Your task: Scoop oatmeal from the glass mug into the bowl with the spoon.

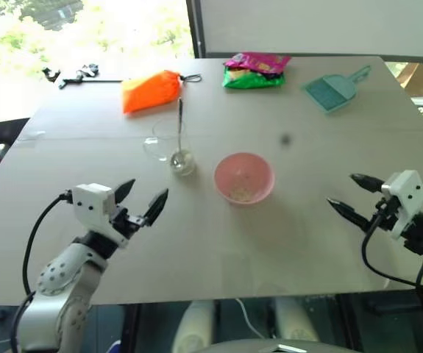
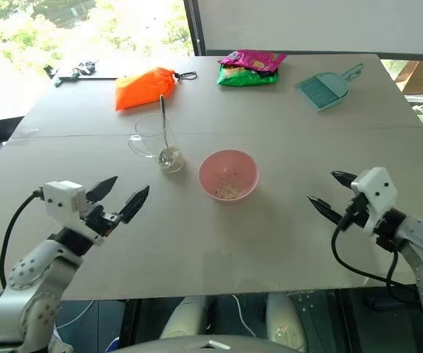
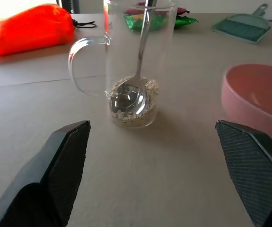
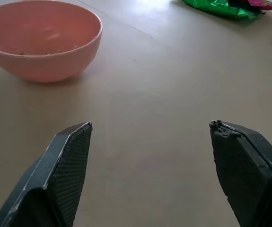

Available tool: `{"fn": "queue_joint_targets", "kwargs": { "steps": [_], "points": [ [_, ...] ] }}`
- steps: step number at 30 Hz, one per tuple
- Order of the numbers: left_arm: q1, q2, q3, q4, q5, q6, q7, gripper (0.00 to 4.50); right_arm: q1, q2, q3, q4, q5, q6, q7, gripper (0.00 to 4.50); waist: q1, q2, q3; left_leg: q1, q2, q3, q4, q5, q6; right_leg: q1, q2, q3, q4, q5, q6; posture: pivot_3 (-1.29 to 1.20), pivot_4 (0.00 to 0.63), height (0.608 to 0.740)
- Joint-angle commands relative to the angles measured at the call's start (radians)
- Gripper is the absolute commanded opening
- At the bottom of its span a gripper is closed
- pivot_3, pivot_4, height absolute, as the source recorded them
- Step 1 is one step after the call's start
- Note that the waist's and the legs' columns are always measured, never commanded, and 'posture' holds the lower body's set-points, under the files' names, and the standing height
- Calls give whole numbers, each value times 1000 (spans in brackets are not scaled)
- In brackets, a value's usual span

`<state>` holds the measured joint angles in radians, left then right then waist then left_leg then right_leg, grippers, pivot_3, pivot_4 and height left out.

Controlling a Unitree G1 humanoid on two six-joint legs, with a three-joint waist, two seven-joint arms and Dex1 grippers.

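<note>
Spoon (image 2: 164, 125): stood bowl-down inside the glass mug (image 2: 157, 143), its oval end bedded in the oatmeal (image 3: 132, 101) at the bottom; the long handle is leaned against the rim and pointed up and away from the robot.
Glass mug: set upright on the tabletop (image 2: 270, 243), just left of the bowl (image 2: 229, 175) and apart from it; its side handle is turned to the robot's left.
Bowl: placed near the middle of the tabletop; a few pale flakes seem to be scattered inside, though the amount cannot be judged well.
Left gripper (image 2: 119, 196): held wide open with nothing between the fingers, near the front left of the tabletop; the mug and spoon are lined up straight ahead of it, farther from the robot.
Right gripper (image 2: 330, 194): also spread open and empty, held at the front right, aimed toward the bowl.
Key relation: the left gripper is judged the nearer to the spoon; because the handle stands tall and steep, any grasp would have to be made high on it, above the mug's rim.
Task state: judged still open to more scooping, as oatmeal is left in the mug.
</note>
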<state>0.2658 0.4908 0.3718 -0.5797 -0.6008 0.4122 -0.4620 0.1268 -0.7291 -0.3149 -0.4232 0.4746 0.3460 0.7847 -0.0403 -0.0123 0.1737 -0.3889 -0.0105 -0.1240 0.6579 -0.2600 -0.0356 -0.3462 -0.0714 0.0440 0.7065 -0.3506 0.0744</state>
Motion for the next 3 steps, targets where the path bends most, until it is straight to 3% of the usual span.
{"fn": "queue_joint_targets", "kwargs": {
  "steps": [1,3],
  "points": [
    [60,46,93,-56,-74,19,-62,4398,36,-29,-72,-41,21,-19,41,4022,1,0,0,5,1,1,-4,0,0,5,0,0,-3,0,0,0,150,740],
    [106,68,137,-59,-93,27,-89,4398,64,-40,-86,-53,19,-14,50,4022,1,0,0,8,3,1,-7,0,0,8,2,0,-8,0,0,0,150,740]
  ]
}}
